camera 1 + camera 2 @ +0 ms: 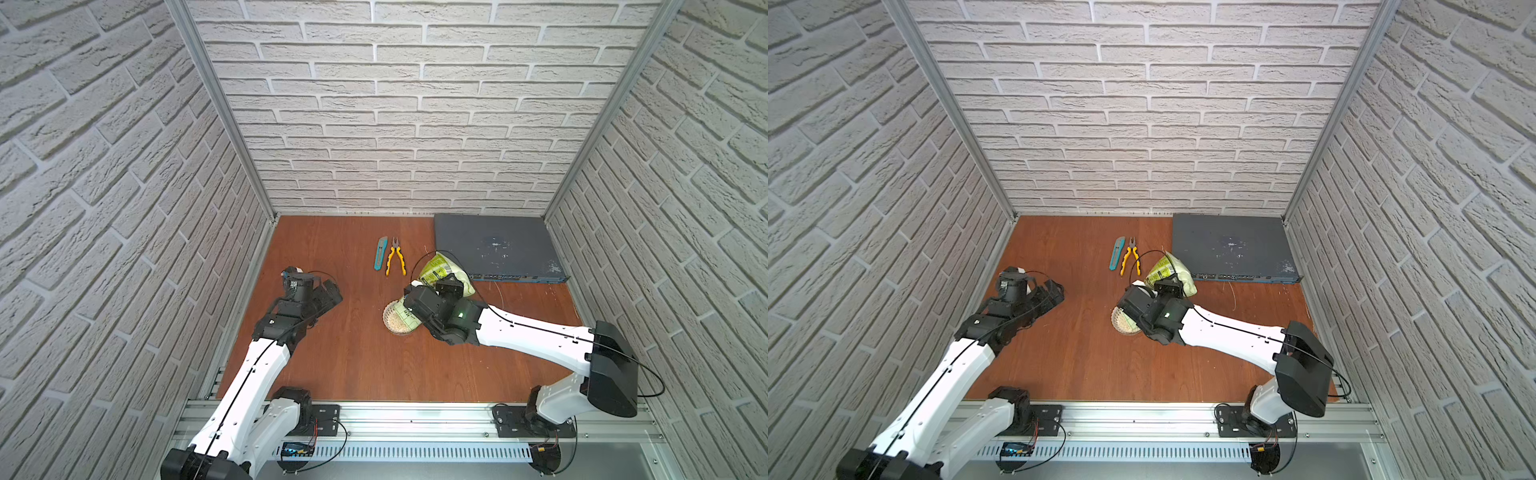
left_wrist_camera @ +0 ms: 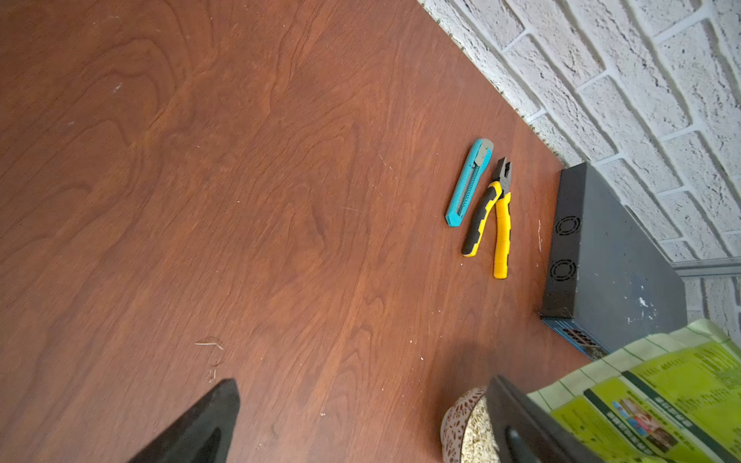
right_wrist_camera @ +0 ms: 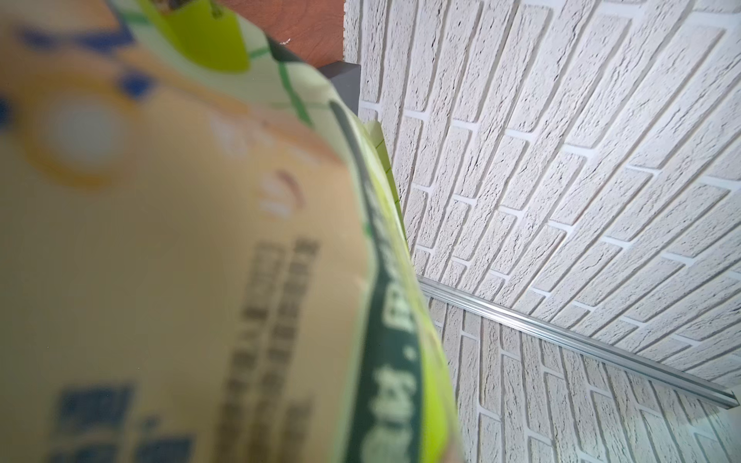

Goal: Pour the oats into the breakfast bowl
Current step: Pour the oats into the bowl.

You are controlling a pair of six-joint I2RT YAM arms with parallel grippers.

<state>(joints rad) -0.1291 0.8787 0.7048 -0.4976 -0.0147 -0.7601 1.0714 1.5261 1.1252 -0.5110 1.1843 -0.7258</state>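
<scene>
Pouring: the right gripper (image 1: 448, 286) clamps the soft green printed pouch (image 1: 436, 268), tipped over the small white lattice bowl (image 1: 385, 318) at centre frame, pale oats (image 1: 397, 326) inside. The left gripper (image 1: 330, 291) gapes idle. The pouch looks wider than the bowl, so flakes may overshoot.

Bright even light, soft shadows, wide-angle edge distortion, nearby pouch (image 3: 160, 260) blurred

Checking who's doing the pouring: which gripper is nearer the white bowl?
Right. The right gripper holds the tilted pouch just above and beside the bowl; the left gripper hangs open, well apart on the bowl's other side.
</scene>
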